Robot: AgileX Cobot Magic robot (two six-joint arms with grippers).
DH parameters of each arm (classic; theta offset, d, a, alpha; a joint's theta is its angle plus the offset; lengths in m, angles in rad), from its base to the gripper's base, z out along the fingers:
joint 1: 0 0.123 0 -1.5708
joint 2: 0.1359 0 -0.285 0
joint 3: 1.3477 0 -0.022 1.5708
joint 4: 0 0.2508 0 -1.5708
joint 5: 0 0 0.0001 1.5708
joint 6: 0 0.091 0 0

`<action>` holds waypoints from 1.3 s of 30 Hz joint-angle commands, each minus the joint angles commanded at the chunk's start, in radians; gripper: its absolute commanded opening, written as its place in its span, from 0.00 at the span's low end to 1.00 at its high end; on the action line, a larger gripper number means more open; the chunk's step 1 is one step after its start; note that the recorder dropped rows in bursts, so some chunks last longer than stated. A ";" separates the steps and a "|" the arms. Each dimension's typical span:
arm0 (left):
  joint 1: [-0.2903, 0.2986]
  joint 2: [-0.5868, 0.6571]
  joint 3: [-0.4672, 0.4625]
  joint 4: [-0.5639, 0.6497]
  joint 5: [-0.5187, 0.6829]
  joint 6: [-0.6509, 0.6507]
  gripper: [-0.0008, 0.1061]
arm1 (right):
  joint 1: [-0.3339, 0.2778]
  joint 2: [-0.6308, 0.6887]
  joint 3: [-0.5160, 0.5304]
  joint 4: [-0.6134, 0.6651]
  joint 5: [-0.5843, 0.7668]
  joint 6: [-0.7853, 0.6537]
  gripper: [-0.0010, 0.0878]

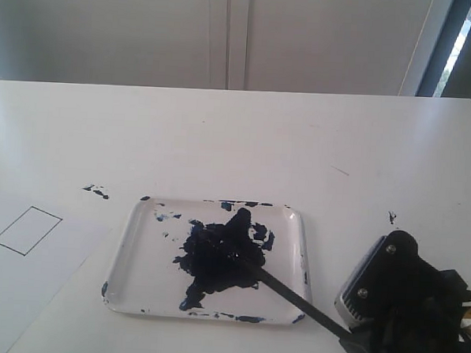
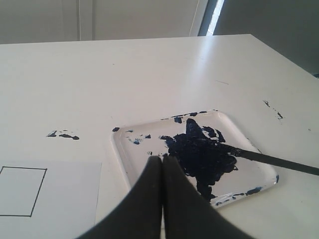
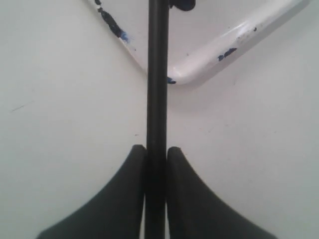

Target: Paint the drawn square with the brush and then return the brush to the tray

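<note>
White table [image 1: 237, 145] paint-specked; pale wall panels [image 1: 227, 34] behind. Right end effector [image 3: 156, 149] grips brush [image 3: 156, 74]; left end effector [image 2: 162, 159] closed.

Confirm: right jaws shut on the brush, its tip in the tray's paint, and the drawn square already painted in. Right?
No: the drawn square is an empty outline, unpainted, as the exterior view shows. The rest holds: the right gripper has its jaws shut on the brush, tip in paint on the tray.

The brush [image 1: 292, 297] tip seems lost in dark paint [image 1: 215, 258]; right hand [image 3: 156, 152] cropped.
</note>
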 joint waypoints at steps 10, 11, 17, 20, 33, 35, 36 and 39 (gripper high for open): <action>0.000 0.000 0.000 0.000 0.000 0.000 0.01 | 0.000 -0.060 -0.164 -0.106 0.210 0.177 0.01; 0.000 0.000 0.000 0.000 0.000 0.000 0.01 | 0.000 -0.060 -0.179 -0.130 0.234 0.207 0.01; 0.000 0.000 0.000 0.000 0.000 0.000 0.01 | 0.000 -0.060 -0.265 -0.171 0.361 0.281 0.01; 0.000 0.000 0.000 0.000 0.000 0.000 0.01 | 0.000 -0.060 -0.300 -0.171 0.432 0.299 0.01; 0.000 0.000 0.000 0.000 0.000 0.000 0.01 | 0.002 -0.060 -0.328 -0.169 0.473 0.299 0.01; 0.000 0.000 0.000 0.000 -0.004 0.000 0.01 | 0.002 -0.060 -0.328 -0.169 0.462 0.299 0.01; 0.000 0.000 0.000 0.000 -0.013 0.000 0.01 | 0.002 -0.060 -0.328 -0.169 0.460 0.299 0.01; 0.000 0.000 0.000 0.023 -0.025 0.000 0.01 | 0.002 -0.060 -0.328 -0.169 0.457 0.299 0.01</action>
